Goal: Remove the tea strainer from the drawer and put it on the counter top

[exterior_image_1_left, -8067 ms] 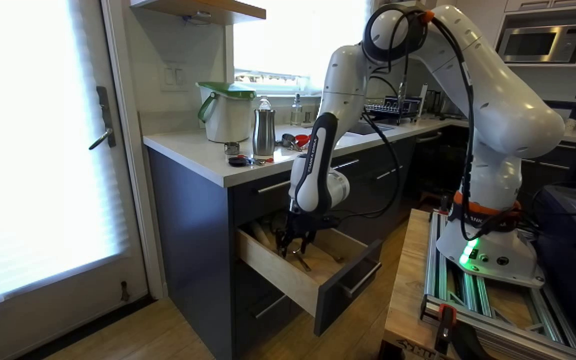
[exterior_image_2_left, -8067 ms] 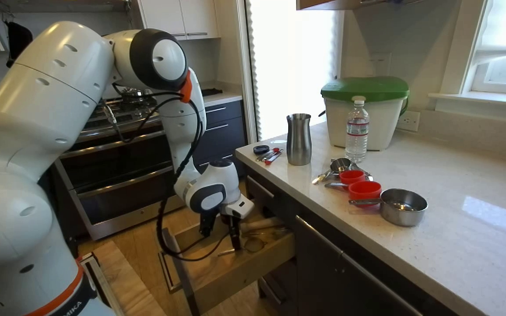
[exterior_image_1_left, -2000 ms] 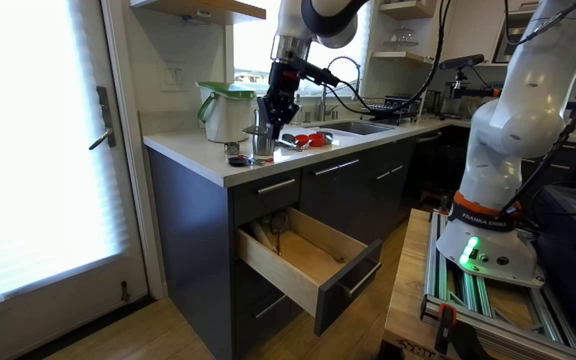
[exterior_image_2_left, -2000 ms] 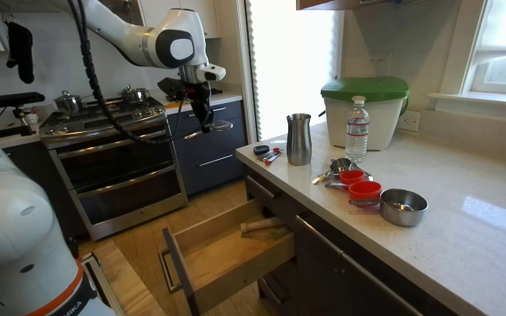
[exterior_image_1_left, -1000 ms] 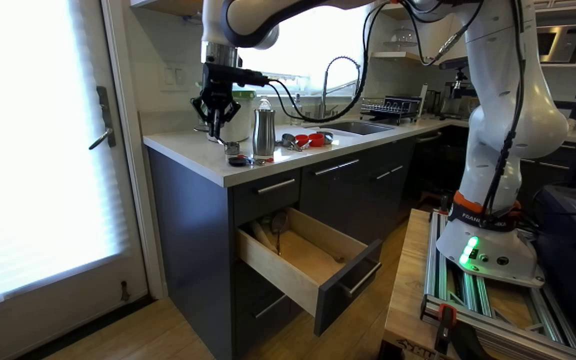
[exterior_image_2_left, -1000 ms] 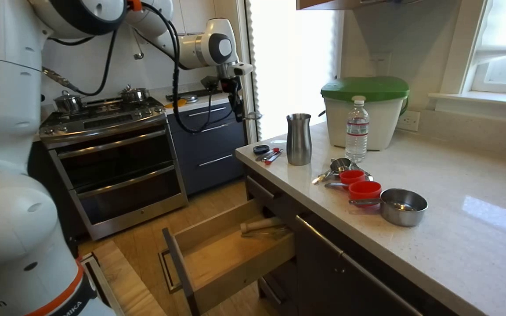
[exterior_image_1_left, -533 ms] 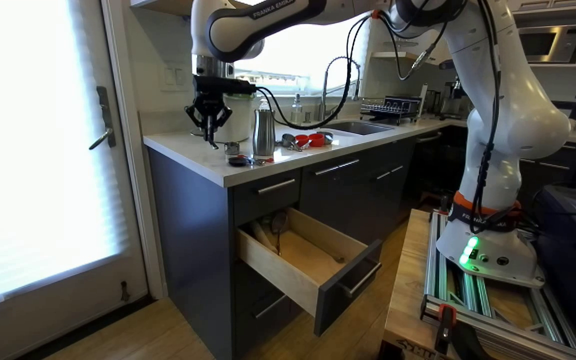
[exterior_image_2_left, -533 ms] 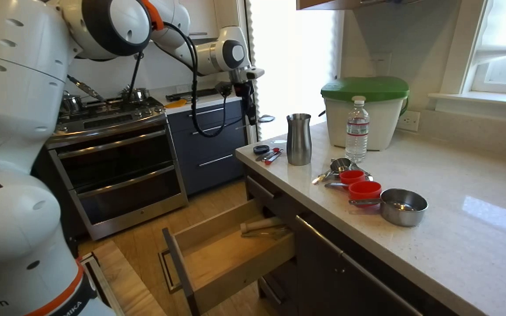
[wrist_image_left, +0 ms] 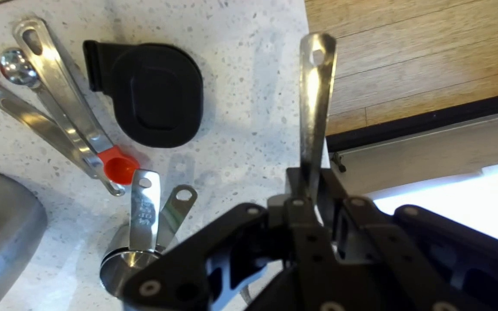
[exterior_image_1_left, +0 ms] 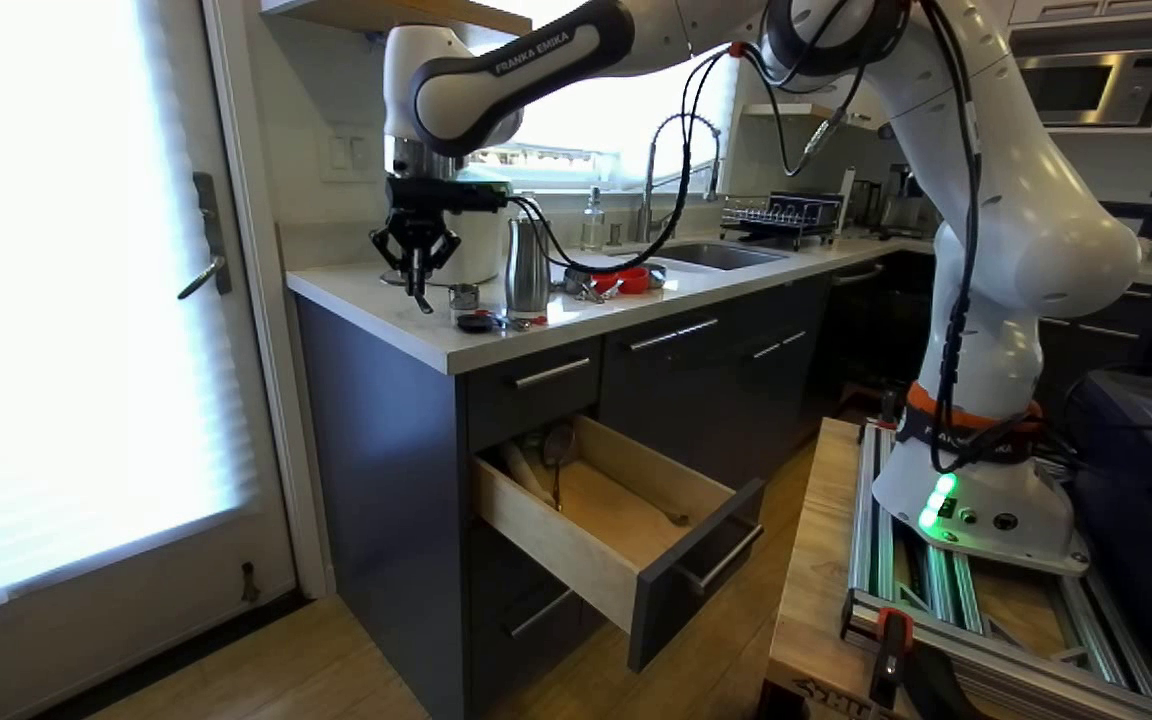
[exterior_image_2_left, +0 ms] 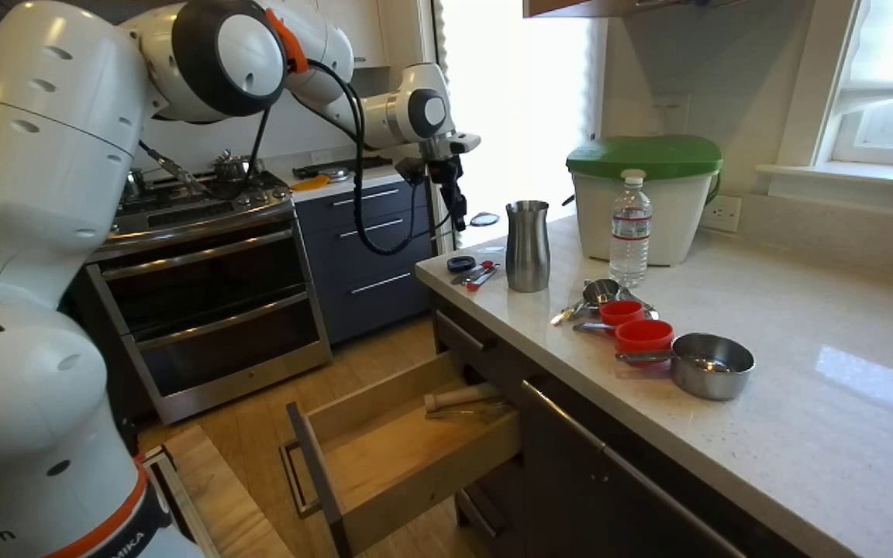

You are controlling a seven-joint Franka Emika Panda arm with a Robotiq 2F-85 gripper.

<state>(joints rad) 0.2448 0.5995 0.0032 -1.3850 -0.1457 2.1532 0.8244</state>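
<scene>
Grey-fronted drawer [exterior_image_2_left: 415,496], wooden rod [exterior_image_2_left: 458,397] inside

a tumbler [exterior_image_2_left: 528,248] stands upright, with a black disc [wrist_image_left: 158,95] and spoons [wrist_image_left: 65,86] near it. in an exterior view, to the tumbler's right, a bottle [exterior_image_2_left: 630,236] stands upright, a green-lidded bin [exterior_image_2_left: 673,208] sits farther back than the tumbler, and two red cups [exterior_image_2_left: 646,351] and a steel cup [exterior_image_2_left: 706,384] sit nearer the front; an oven [exterior_image_2_left: 218,298] stands well to the tumbler's left.
</scene>
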